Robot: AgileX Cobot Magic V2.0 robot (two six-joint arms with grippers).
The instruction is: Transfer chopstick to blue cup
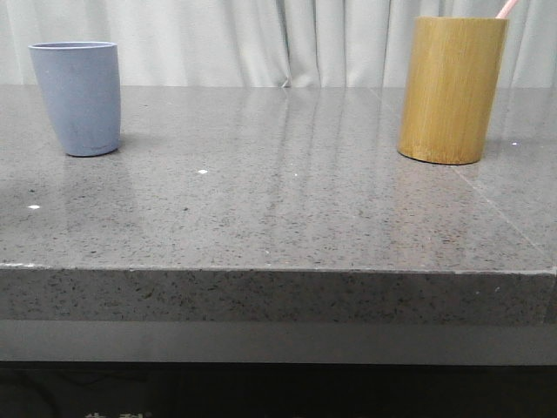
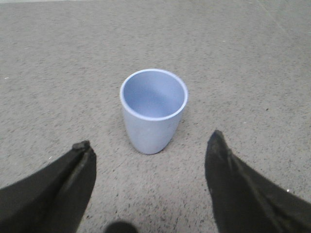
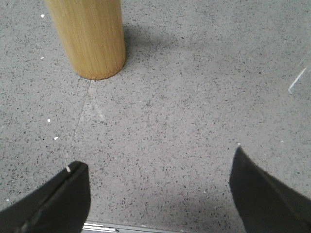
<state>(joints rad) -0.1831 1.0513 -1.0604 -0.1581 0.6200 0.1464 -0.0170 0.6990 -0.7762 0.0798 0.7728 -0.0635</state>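
Observation:
The blue cup [image 1: 78, 97] stands upright at the far left of the grey stone table [image 1: 278, 209]. It is empty in the left wrist view [image 2: 153, 109]. A pale pink chopstick [image 1: 506, 8] pokes out of the tan bamboo cylinder [image 1: 452, 89] at the far right; just its tip shows. My left gripper [image 2: 150, 143] hangs open above the table with the blue cup just ahead of its fingertips, not between them. My right gripper [image 3: 153, 155] is open over bare table, the bamboo cylinder [image 3: 87, 36] some way ahead and to one side.
The table's front edge [image 1: 278, 268] runs across the front view, with a dark drop below. A thin seam [image 3: 80, 119] crosses the stone near the bamboo cylinder. White curtains [image 1: 261, 39] hang behind the table.

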